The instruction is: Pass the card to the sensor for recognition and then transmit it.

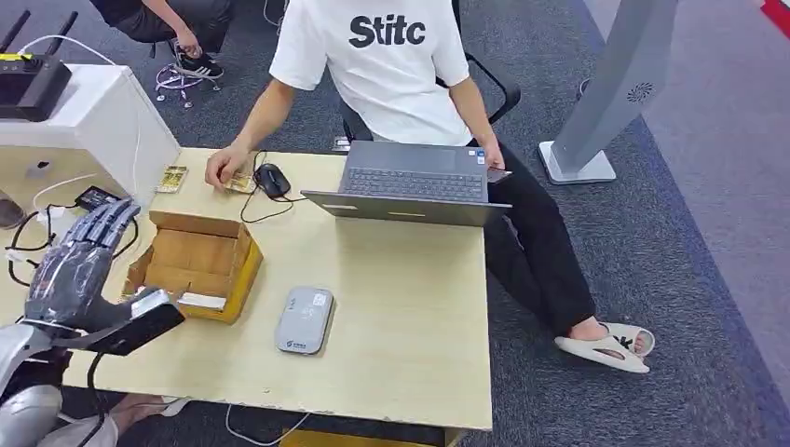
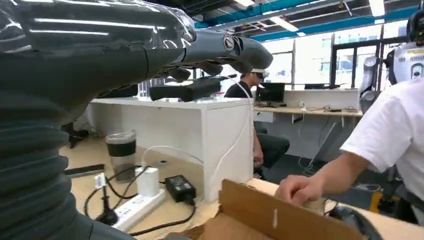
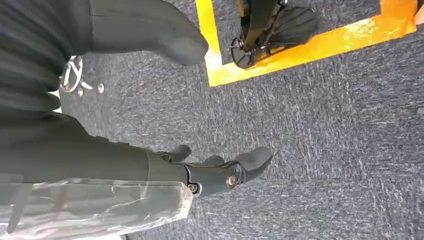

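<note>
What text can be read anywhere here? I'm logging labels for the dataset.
"Stitc" on the person's white T-shirt.
Small print on the grey sensor: too small to read.
Round logo on the grey kiosk: no readable words.
Stickers on the laptop: too small to read.
Cards on the table: print blurred.

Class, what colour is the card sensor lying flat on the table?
Grey, the card sensor shows best in the head view.
</note>
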`<state>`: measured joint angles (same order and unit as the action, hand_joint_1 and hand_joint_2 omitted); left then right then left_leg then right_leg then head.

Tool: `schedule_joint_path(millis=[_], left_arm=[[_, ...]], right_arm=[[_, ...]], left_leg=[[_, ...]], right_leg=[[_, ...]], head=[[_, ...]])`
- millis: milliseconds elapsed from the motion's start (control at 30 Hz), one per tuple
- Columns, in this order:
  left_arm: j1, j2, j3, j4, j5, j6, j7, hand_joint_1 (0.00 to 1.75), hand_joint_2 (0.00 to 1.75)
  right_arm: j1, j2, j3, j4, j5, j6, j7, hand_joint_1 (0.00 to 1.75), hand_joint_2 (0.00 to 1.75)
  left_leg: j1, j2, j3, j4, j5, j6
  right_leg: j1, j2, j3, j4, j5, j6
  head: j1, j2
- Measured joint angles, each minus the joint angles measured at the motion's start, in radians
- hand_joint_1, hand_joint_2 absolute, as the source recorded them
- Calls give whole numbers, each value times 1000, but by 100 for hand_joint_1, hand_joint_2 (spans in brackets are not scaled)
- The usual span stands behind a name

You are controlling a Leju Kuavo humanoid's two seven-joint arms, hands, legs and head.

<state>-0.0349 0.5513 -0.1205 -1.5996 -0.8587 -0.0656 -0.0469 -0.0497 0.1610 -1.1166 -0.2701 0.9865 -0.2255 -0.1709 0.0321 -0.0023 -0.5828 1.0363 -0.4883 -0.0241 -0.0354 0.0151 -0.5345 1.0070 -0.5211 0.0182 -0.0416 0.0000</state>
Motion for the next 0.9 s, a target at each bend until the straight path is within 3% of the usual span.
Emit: schedule_joint_path(millis=[200, 333, 567, 700, 900], left_arm=[[163, 91, 103, -80, 4, -59, 59, 0, 175], [234, 111, 168, -103, -25, -75, 78, 0, 175], [250, 78, 208, -69, -112, -35, 99, 0, 175], [218, 45, 210, 3, -174, 14, 108, 0, 175], [168, -7, 211, 117, -214, 32, 101, 0, 175]], right_arm=[[3, 0, -3, 0, 8, -5, 3, 0, 175], [3, 0, -8, -1, 19, -7, 11, 0, 175], [2, 8, -10, 0, 43, -10, 12, 0, 175], [1, 10, -10, 0, 57, -11, 17, 0, 175], [-2, 11, -10, 0, 69, -11, 27, 0, 175]], left_leg=[[0, 0, 0, 0, 0, 0], [0, -1, 0, 0, 0, 0], [0, -2, 0, 0, 0, 0], [0, -2, 0, 0, 0, 0], [0, -2, 0, 0, 0, 0]], right_leg=[[0, -1, 0, 0, 0, 0], [0, -1, 0, 0, 0, 0], [0, -2, 1, 0, 0, 0], [0, -2, 1, 0, 0, 0], [0, -2, 1, 0, 0, 0]], head=[[0, 0], [0, 0], [0, 0], [0, 0], [0, 0]])
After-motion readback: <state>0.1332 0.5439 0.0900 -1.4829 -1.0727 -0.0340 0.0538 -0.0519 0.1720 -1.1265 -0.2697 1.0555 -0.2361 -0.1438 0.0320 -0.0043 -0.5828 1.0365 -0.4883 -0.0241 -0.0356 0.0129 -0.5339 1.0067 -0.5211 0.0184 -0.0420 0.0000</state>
